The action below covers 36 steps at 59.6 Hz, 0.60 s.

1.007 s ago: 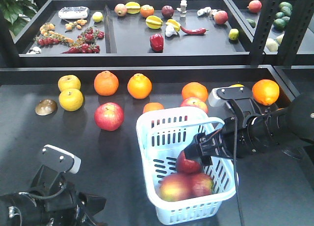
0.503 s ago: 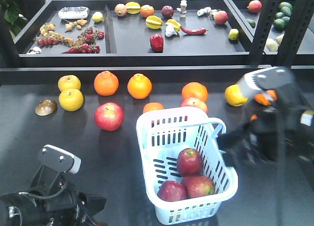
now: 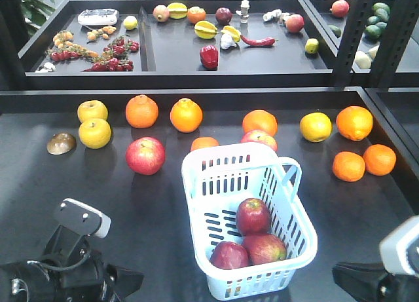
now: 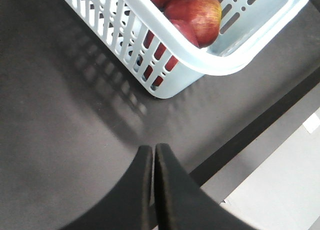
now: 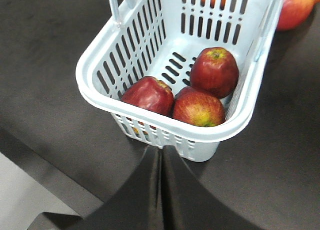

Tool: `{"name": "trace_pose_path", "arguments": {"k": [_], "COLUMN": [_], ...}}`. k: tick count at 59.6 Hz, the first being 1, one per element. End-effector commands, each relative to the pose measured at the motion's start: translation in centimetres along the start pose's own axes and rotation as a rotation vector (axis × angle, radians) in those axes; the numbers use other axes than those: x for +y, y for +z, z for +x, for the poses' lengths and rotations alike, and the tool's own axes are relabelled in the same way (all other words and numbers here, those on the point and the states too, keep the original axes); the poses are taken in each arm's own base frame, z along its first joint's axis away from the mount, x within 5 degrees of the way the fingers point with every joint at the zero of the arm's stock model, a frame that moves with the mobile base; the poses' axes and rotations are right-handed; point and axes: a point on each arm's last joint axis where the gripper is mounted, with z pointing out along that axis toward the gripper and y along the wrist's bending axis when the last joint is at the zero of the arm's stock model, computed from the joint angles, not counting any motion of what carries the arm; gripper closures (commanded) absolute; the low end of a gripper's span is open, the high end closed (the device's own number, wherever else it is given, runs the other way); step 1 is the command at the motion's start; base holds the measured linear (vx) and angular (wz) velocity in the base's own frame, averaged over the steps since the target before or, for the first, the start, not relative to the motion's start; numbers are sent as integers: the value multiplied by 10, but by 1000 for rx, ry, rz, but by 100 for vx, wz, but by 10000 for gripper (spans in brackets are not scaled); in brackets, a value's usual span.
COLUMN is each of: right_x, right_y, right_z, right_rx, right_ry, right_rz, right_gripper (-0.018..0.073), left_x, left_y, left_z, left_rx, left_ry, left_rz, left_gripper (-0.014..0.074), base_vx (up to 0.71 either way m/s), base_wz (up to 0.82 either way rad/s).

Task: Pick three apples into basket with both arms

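The pale blue basket (image 3: 196,164) stands on the dark table, right of centre. Three red apples lie inside it: one (image 3: 253,215) behind, two (image 3: 228,255) (image 3: 266,248) in front. In the right wrist view the same apples (image 5: 214,71) (image 5: 148,94) (image 5: 199,108) sit in the basket (image 5: 100,98) just beyond my right gripper (image 5: 162,148), which is shut and empty. My left gripper (image 4: 153,147) is also shut and empty, low over the table short of the basket (image 4: 220,60) corner. The left arm (image 3: 72,269) sits at bottom left, the right arm (image 3: 386,276) at bottom right.
Two more red apples (image 3: 145,155) (image 3: 259,138) lie on the table, one partly behind the basket. Oranges (image 3: 142,111) (image 3: 354,122), yellow fruits (image 3: 95,133) (image 3: 315,126) and a brown object (image 3: 61,143) line the back. Trays of mixed produce (image 3: 209,56) stand behind. The table's front edge (image 4: 260,122) is close to both grippers.
My right arm has pulled back from over the basket to the bottom right corner, and its gripper is now shut. The apple it held lies in the basket. The left arm barely moved.
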Motion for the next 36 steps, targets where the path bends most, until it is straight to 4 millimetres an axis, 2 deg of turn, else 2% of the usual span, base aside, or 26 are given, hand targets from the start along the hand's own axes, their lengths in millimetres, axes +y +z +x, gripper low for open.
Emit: {"name": "trace_pose_path", "arguments": {"k": [1,36], "right_x": [-1,-1], "right_y": [-7,-8], "right_z": [-12,-12], "right_rx": [-99,-100], "right_ry": [0,1], "right_rz": [29,27], "right_gripper": [567,567], "left_x": [-4,-4], "left_y": [-4,-4], "left_z": [-10,-10], "left_rx": [-51,-51], "left_ry": [-11,-11], "left_rz": [6,6], "left_gripper": [602,602], "base_vx": [0,0], "base_wz": [0,0]}}
